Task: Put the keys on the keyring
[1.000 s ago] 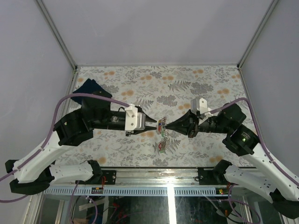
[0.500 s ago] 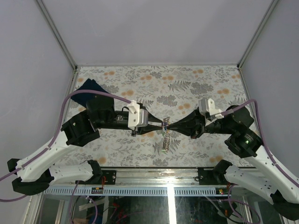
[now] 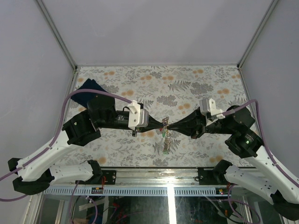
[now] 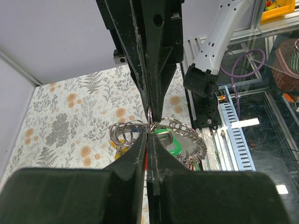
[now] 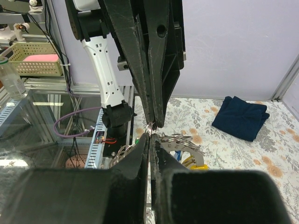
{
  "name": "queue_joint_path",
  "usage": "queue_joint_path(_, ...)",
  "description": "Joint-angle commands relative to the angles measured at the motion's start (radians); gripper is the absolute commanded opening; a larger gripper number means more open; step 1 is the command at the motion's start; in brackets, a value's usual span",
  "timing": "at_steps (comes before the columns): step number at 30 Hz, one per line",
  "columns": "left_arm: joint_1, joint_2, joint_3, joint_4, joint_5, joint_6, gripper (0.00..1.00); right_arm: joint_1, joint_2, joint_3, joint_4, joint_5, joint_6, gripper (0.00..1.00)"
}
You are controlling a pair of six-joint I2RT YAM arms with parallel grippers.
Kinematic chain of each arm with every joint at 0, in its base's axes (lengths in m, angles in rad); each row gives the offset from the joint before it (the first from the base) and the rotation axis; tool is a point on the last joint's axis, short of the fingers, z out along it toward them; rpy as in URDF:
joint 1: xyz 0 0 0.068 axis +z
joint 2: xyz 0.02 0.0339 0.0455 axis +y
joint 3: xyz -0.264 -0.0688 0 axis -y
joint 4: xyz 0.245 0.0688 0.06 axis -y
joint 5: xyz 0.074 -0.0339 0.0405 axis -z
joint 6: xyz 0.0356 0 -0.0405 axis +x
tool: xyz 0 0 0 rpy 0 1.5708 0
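My left gripper (image 3: 161,124) and right gripper (image 3: 168,126) meet tip to tip above the table's near middle. Both are shut. The silvery keyring (image 3: 164,122) sits between the tips, and the keys (image 3: 165,142) hang below it in a thin bunch. In the left wrist view my left gripper (image 4: 150,135) has a red sliver between its jaws; silver rings (image 4: 125,133), a green tag (image 4: 169,140) and a yellow tag (image 4: 119,148) lie just beyond. In the right wrist view my right gripper (image 5: 149,138) pinches a thin ring, with rings (image 5: 176,138) and a yellow tag (image 5: 194,161) behind.
A dark blue folded cloth (image 3: 88,87) lies at the far left of the floral table (image 3: 201,79), also in the right wrist view (image 5: 241,117). Grey walls close in three sides. The metal rail with the arm bases (image 3: 168,179) runs along the near edge.
The two grippers have closed the gap and now meet tip to tip. The left arm moved right. The key bunch still hangs in a thin strip.
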Motion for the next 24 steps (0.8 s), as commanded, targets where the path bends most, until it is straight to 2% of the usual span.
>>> queue_joint_path(1,-0.003,0.005,0.015,0.031,0.023,0.005,0.00,0.000,-0.027,0.030,0.098,-0.007,0.011,0.00)
queue_joint_path(16,-0.004,0.045,0.074,-0.049,0.003,0.015,0.00,-0.001,-0.025,0.037,0.060,-0.034,-0.005,0.00)
queue_joint_path(24,-0.002,0.037,0.085,-0.060,-0.024,0.025,0.00,0.000,-0.045,0.034,0.024,0.012,-0.034,0.00)
